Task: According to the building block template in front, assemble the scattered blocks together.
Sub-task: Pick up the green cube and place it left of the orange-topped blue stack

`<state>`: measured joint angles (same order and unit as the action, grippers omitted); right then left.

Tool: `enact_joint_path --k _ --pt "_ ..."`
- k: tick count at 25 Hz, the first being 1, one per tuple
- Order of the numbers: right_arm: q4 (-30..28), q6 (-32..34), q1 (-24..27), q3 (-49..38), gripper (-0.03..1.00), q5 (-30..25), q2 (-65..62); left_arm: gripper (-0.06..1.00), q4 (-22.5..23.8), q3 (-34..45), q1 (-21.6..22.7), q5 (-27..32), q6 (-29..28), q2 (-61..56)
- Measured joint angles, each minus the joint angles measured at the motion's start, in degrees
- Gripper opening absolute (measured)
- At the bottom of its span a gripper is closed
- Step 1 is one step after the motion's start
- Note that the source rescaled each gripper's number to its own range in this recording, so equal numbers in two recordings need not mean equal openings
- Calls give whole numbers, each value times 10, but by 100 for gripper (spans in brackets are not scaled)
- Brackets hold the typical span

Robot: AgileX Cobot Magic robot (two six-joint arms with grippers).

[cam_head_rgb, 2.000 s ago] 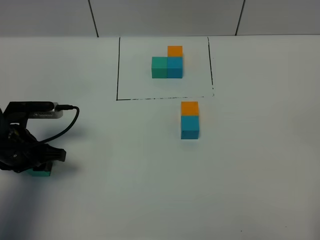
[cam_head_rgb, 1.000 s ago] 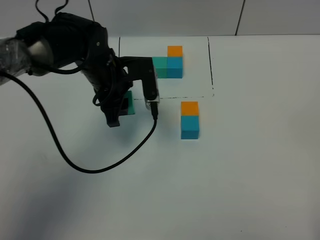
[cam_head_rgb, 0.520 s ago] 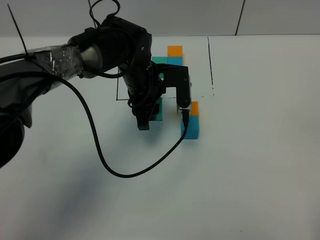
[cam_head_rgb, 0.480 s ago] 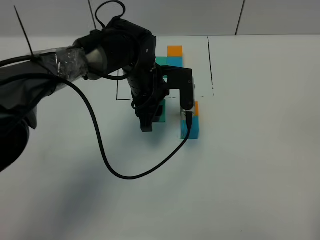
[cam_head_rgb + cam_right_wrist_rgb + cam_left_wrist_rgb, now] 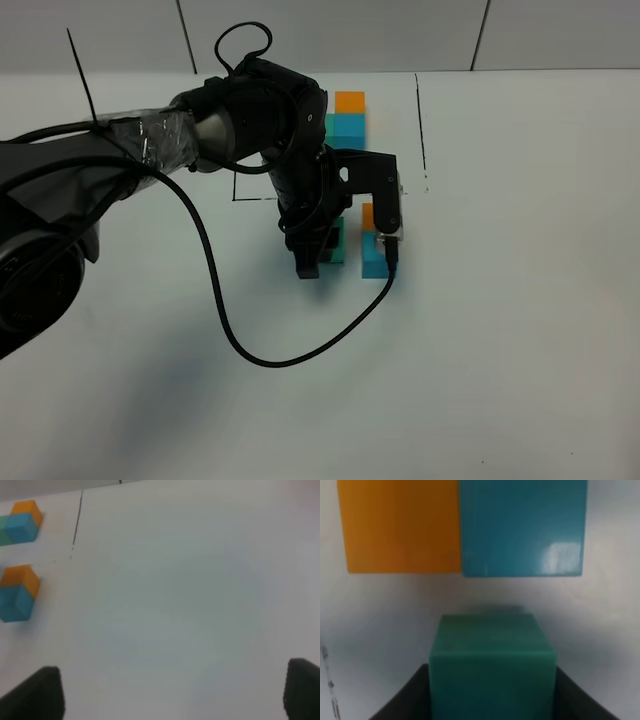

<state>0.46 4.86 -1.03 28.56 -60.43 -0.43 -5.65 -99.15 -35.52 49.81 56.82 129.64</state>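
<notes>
Left hand (image 5: 318, 248) shifted rightward, pinching smooth teal-green cube (image 5: 492, 675) near glossy blue cube (image 5: 522, 527), orange cube (image 5: 400, 525) adjoining, right hand (image 5: 175, 692) spread

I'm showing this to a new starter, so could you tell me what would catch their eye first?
The left gripper mid-table clamps the teal-green cube, a gap short of the touching orange cube and blue cube. Beyond them sits the black-framed template, partly hidden.

Black arm (image 5: 262, 112), silver tape wrap (image 5: 150, 135), black cable (image 5: 214, 298)

Wht table (image 5: 540, 380), grey-panel wall (image 5: 330, 30) behind
</notes>
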Motion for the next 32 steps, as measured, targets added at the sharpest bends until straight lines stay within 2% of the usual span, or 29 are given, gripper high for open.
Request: enact_joint_path --k 9,32 --pt "0 0 0 0 77 0 0 0 -28 0 0 0 1 3" --pt "0 0 0 0 77 0 0 0 -29 -9 0 0 14 26"
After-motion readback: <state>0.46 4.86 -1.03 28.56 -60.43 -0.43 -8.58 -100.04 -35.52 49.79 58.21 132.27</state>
